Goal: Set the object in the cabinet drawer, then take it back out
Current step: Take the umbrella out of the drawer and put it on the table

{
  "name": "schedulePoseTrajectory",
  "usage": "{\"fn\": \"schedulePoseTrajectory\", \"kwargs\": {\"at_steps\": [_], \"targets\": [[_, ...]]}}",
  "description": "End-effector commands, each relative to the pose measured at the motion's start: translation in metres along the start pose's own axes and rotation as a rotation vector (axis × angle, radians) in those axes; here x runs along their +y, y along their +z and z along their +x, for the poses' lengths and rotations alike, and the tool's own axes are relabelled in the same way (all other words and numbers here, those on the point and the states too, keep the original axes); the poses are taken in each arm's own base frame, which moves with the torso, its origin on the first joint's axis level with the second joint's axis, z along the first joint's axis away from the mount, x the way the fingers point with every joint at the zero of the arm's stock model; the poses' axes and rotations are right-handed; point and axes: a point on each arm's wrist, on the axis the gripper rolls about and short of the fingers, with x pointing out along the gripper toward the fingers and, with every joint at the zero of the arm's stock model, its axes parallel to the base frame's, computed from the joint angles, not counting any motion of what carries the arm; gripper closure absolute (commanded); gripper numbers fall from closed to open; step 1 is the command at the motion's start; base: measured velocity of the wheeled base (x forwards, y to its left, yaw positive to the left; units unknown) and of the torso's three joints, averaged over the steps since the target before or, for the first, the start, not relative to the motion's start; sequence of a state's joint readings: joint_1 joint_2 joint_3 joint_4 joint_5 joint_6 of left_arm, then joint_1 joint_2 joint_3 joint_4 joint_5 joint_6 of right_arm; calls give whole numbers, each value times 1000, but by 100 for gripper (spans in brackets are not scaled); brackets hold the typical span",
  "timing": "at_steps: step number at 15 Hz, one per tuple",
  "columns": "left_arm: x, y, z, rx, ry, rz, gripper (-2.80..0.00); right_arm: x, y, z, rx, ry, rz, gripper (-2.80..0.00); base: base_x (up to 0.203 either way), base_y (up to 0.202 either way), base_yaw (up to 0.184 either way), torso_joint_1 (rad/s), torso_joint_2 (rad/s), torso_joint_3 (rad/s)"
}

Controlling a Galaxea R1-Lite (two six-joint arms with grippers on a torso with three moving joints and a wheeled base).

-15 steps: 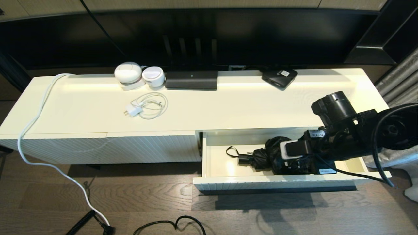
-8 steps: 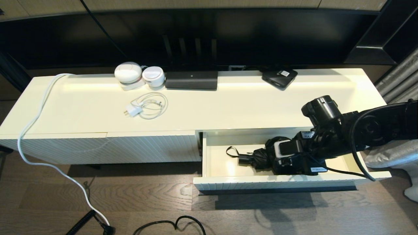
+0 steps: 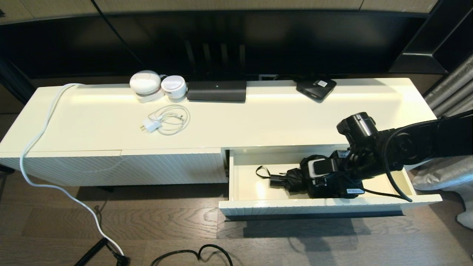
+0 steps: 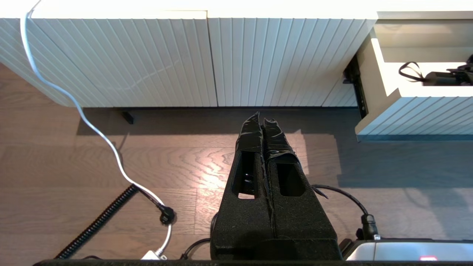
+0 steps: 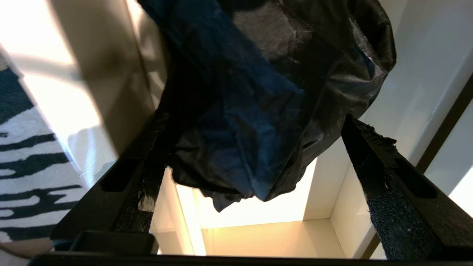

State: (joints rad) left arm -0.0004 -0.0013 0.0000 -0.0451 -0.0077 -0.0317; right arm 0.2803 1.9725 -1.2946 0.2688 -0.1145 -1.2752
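Cabinet (image 3: pixel 258 122) first, folks: we see a long cream-white unit stretching across the head view, and everything else we place against it. Its drawer (image 3: pixel 317 210) stands pulled out at the right end of the front, ribbed face toward us, and beside it, left along the same front, sits the diagonally ribbed panel (image 3: pixel 122 168) flush and closed.

Inside that drawer lies the umbrella (image 3: pixel 295 179), black glossy fabric bunched toward the right, short handle (image 3: pixel 277 181) pointing left, thin wrist loop (image 3: pixel 262 171) resting on the drawer floor. Our right gripper (image 5: pixel 255 162) reaches down into the drawer over the umbrella's fabric end. In the right wrist view its fingers (image 5: pixel 373 162) stand wide, one on either side of the loose fabric, and the right one shows a clear gap to the cloth. We call that hand spread apart, not clamping anything.

Our left gripper (image 4: pixel 263 120) hangs low in front of the cabinet over the wood floor (image 3: pixel 184 225), fingers pressed together, nothing between them.

On the cabinet top, along the back edge: a long black box (image 3: pixel 216 91), a small flat black box (image 3: pixel 316 88) with a white label, two white round devices (image 3: pixel 157 85). Nearer the front, a coiled white charger cable (image 3: pixel 166 120). A white cord (image 3: pixel 40 133) trails off the cabinet's left end to the floor.
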Motion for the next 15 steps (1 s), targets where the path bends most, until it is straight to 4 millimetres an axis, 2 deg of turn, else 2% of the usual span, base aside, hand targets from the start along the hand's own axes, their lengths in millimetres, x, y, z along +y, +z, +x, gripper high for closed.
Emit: {"fn": "schedulePoseTrajectory", "kwargs": {"at_steps": [1,8,15], "targets": [[0,0,0,2,0,-1,0,1,-1,9,8,21,-7,-280,0,0,0,0,0,0],[0,0,0,0,2,0,0,-18,6,22,-5,-11,0,-280,0,0,0,0,0,0],[0,0,0,0,1,0,0,-33,8,33,10,27,1,-280,0,0,0,0,0,0]]}}
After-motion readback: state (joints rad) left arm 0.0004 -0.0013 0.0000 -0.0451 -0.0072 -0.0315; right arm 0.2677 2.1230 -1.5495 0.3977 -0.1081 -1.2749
